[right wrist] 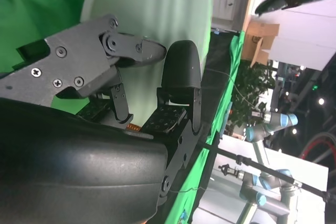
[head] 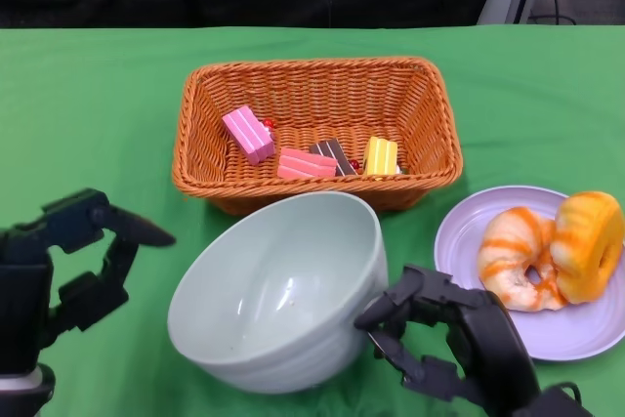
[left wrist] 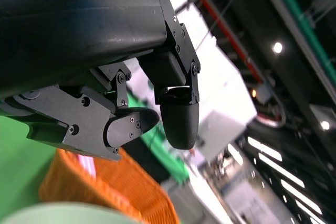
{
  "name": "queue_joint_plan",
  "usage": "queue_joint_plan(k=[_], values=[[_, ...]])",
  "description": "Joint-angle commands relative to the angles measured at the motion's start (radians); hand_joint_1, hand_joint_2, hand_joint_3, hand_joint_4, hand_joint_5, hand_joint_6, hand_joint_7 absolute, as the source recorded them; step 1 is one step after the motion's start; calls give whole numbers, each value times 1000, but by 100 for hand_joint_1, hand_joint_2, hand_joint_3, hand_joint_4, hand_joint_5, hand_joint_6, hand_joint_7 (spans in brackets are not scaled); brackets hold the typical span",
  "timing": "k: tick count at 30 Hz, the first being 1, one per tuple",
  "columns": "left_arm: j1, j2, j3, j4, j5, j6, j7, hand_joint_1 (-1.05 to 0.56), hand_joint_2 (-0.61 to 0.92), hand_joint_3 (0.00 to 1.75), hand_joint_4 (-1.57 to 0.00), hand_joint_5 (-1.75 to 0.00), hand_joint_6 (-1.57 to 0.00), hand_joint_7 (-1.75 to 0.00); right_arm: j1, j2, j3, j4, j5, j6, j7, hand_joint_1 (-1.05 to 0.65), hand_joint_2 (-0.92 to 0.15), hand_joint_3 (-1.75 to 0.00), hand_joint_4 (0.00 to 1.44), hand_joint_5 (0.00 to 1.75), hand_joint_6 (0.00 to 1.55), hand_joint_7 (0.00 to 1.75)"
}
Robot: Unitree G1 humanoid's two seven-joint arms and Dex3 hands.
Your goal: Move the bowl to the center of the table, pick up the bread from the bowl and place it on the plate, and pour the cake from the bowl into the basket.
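Head view: bowl (head: 278, 290) unmarked, tilted toward basket (head: 314, 134)

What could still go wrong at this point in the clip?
1. The bowl looks empty and tilted toward the basket, with the right hand at its rim; if the hand lets go while it is tipped, it may rock or roll.
2. The bowl sits close to the basket's front wall and could bump it when set upright.
3. The plate lies just beside the right hand, so a wide pull-back might nudge it and its bread.
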Motion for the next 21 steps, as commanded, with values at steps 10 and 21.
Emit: queue_joint_plan(k=[10,21], values=[[51,-99,30,-66,-159,56,-265,-1,77,68,-85,-125,-79,-131,29,-9,-15,-73,1,-25,-35,-16,-74,-49,76,144,79,106],[45,-151,78,-68,-177,60,-349,-3,73,75,-80,-132,-76,-134,121,5,-15,-305,44,25,-38,-27,-50,-95,77,135,83,104]])
